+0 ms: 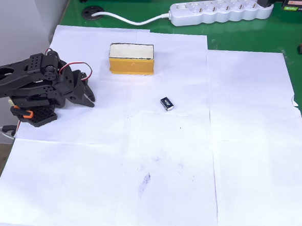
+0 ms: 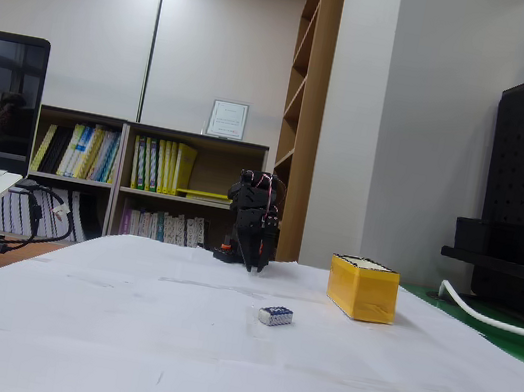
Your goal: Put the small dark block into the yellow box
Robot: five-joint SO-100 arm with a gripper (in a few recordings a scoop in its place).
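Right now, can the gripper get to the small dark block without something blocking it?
Probably yes. The gripper is folded near the arm's base, apart from the small dark block, with only bare white paper between them. The yellow box stands off to the side of that path.

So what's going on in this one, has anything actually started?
Nothing is being handled yet. The black arm sits folded at the left edge of the overhead view, its gripper resting low near the paper and holding nothing; whether its jaws are open is hard to tell. The small dark block lies alone on the white paper, apart from the yellow box, which stands farther back. The block is not in the box.
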